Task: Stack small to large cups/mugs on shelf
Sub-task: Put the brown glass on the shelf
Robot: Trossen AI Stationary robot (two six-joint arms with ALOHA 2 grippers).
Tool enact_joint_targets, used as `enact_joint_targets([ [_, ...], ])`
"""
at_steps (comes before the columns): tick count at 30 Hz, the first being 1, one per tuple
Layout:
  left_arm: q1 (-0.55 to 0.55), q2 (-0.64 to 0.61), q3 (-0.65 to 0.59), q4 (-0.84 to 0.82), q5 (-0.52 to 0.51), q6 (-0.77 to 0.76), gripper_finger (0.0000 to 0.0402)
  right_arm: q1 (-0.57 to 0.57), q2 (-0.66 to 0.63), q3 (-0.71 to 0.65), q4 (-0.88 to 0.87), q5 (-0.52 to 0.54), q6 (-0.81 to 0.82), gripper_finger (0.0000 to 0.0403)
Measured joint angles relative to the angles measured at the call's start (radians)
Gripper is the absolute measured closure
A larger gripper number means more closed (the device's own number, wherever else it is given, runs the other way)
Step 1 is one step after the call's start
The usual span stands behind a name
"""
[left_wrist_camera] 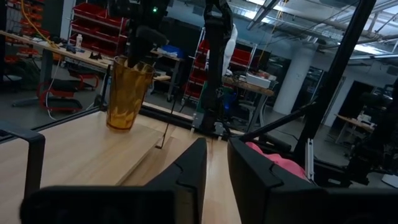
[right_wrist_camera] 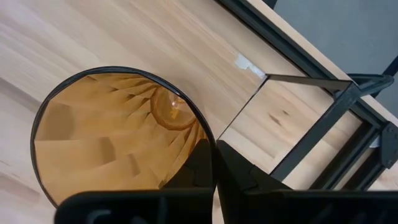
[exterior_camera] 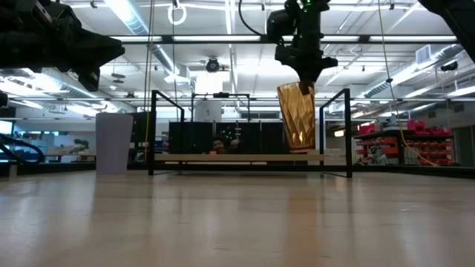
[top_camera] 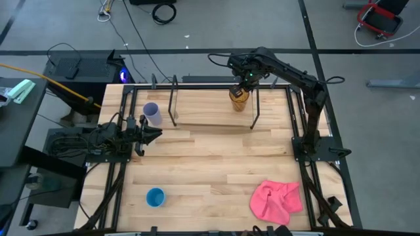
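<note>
The amber-orange cup [top_camera: 239,98] stands upright at the right end of the shelf [top_camera: 210,110], a black rod rack with a light wood board at the table's far side. My right gripper [top_camera: 248,78] is above it, shut on its rim. The lavender cup [top_camera: 152,113] stands on its base on the table, just left of the shelf. The blue cup [top_camera: 155,196] stands on the table near the front left. My left gripper [top_camera: 156,134] hovers at the table's left side, empty, its fingers a narrow gap apart [left_wrist_camera: 216,168]. My right gripper holds the amber cup by its rim [right_wrist_camera: 208,140], on the side toward the table's far edge. One finger [right_wrist_camera: 198,168] is inside the cup and one [right_wrist_camera: 245,180] outside. The fingers come from above, pointing down. The cup is upright, its base [exterior_camera: 298,150] at the shelf board.
A pink cloth [top_camera: 275,200] lies crumpled at the front right. The shelf's black uprights [exterior_camera: 349,133] stand close to the right of the amber cup. The board to the cup's left [exterior_camera: 223,157] is bare. Bare wood lies across the table's middle [top_camera: 216,157].
</note>
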Motion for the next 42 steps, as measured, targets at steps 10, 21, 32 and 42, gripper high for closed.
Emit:
enact_joint_targets([
  [10, 0.0, 0.0, 0.0, 0.0, 0.0, 0.0, 0.0333, 0.001, 0.016, 0.0, 0.02, 0.0, -0.011, 0.0396],
  [21, 0.0, 0.0, 0.0, 0.0, 0.0, 0.0, 0.0327, 0.001, 0.016, 0.0, 0.032, 0.0, -0.014, 0.0394],
  [32, 0.0, 0.0, 0.0, 0.0, 0.0, 0.0, 0.0331, 0.0, 0.015, -0.041, 0.078, 0.0, -0.03, 0.0347],
  [42, 0.0, 0.0, 0.0, 0.0, 0.0, 0.0, 0.0332, -0.016, 0.014, -0.068, 0.081, 0.001, -0.032, 0.0344],
])
